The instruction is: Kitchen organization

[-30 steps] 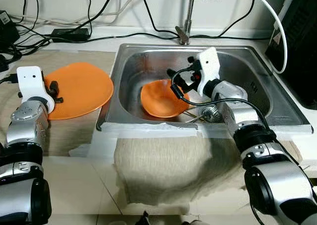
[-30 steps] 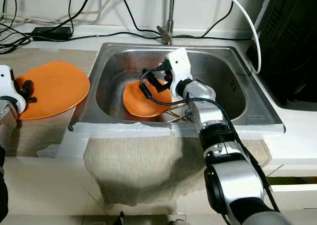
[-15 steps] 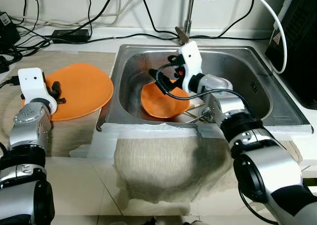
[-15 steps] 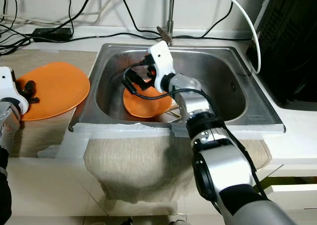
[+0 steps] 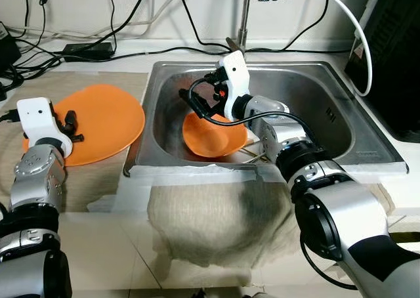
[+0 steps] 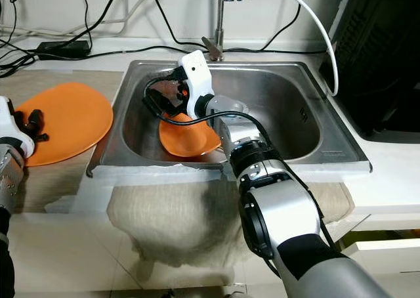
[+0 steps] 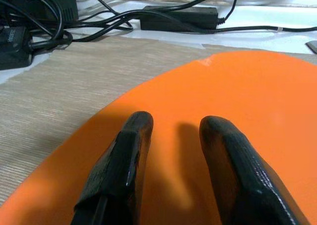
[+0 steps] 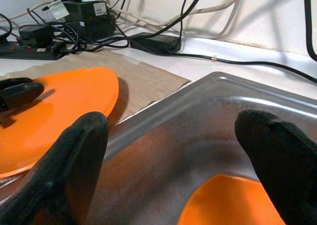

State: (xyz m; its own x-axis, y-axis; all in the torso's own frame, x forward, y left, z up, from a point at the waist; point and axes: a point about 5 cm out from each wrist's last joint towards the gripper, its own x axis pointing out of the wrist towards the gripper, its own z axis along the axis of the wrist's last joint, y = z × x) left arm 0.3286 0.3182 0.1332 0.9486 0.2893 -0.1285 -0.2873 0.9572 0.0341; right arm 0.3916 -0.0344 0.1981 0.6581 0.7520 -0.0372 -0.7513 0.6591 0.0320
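A: Near to far, quick. Grey cloth (image 5: 216, 222) hangs over the tabletop (image 5: 79, 239) edge in front of the sink (image 5: 341, 150). What's at risk?

B: My guess: the right gripper (image 6: 157, 100) is up by the sink's left wall, fingers spread wide, nothing between them. The orange bowl (image 5: 213, 132) lies tilted on the sink floor, below and just to the right of those fingers, near but apart. If the gripper comes down from here it could hit the steel wall, or catch only the bowl's near rim and flip it. Thin metal utensils (image 5: 252, 155) lie by the bowl's right edge, too small to tell which kind; a shove would push the bowl onto them.

A: The cable (image 5: 203, 111) looped off that wrist?

B: It hangs right over the bowl and could snag the rim on a lift. A judgement, not seen.

A: Left side?

B: The left gripper (image 7: 173, 136) sits low over the orange plate (image 5: 98, 121) on the mat left of the sink, fingers a little apart, nothing pinched. Whether the tips touch the plate, can't tell. The plate overhangs toward the sink rim, so a nudge could slide it over the rim.

A: Far end?

B: Faucet (image 5: 244, 16) behind the sink, black cords (image 5: 98, 39) along the wall.
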